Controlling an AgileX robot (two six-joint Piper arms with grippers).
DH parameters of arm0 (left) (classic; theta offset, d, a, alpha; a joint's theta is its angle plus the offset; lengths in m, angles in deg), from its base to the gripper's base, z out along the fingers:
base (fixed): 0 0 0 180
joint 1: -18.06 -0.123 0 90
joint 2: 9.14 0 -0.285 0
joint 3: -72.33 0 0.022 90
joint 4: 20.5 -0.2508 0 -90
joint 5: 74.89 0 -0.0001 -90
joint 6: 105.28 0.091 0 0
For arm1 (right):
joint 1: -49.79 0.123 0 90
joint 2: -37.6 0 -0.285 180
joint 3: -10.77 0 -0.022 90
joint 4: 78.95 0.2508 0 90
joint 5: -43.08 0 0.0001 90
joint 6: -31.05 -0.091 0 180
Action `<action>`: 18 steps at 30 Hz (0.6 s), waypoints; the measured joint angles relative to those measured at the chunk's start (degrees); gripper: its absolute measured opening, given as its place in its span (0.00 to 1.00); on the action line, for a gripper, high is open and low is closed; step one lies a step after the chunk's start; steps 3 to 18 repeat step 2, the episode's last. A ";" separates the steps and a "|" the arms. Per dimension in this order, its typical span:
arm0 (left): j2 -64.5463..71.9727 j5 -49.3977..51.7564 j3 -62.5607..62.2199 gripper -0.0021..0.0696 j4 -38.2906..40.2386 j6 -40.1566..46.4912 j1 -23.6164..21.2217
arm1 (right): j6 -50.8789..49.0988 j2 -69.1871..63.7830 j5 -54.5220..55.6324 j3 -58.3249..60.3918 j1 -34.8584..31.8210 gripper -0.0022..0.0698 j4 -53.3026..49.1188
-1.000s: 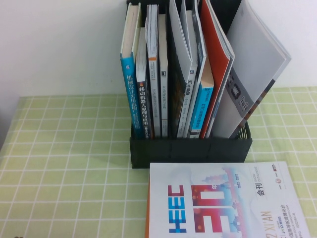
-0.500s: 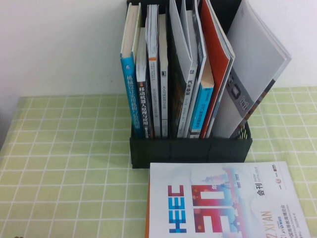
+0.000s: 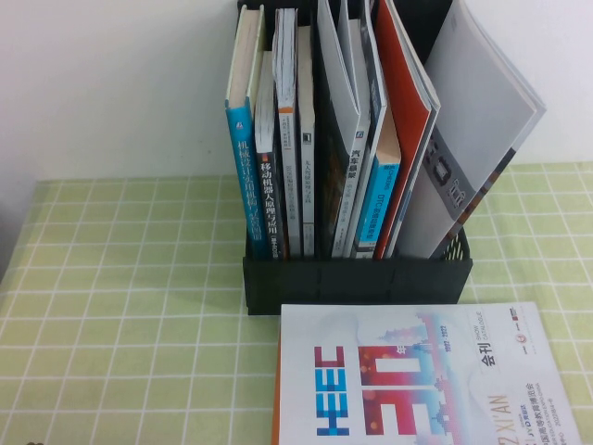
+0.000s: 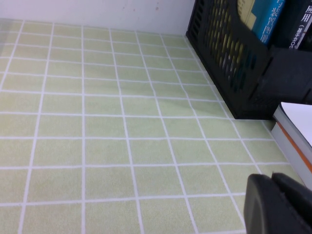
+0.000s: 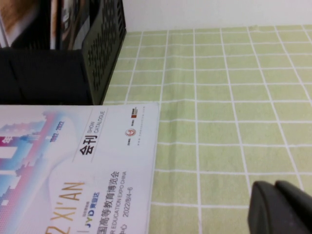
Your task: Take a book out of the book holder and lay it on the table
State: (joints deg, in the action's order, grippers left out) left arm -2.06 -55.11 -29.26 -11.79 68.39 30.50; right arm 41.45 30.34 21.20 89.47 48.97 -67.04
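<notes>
White-covered thin book w/ blue "HEEC" letters (image 3: 422, 380) lies flat on green-checked cloth table (image 3: 120, 315), just in front of black slatted plastic book holder (image 3: 357, 278). Left tool (image 4: 279, 204), right tool (image 5: 282, 207): low over table, fingers together, holding nothing.

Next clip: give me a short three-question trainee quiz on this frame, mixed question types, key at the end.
1. True or false: the book lies flat on the table, in front of the holder.
2. Multiple choice: the left pincer and right pincer show only in their own wrist views. What are they doing? A) both gripping the book; B) one reaching into the holder; C) both over the cloth, holding nothing.
3. Short answer: which blue letters are printed on the book's cover?

Key: 1 true. 2 C; both look shut, the left beside the book's edge, the right past its far side. 3 HEEC.
</notes>
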 joint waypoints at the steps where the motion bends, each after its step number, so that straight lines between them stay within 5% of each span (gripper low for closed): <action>1: 0.00 0.00 0.00 0.03 0.00 -0.11 0.00 | 0.00 0.00 0.00 0.00 0.00 0.03 0.00; 18: 0.00 0.00 0.00 0.03 0.00 -0.11 0.00 | 0.00 0.00 0.00 0.00 0.00 0.03 0.00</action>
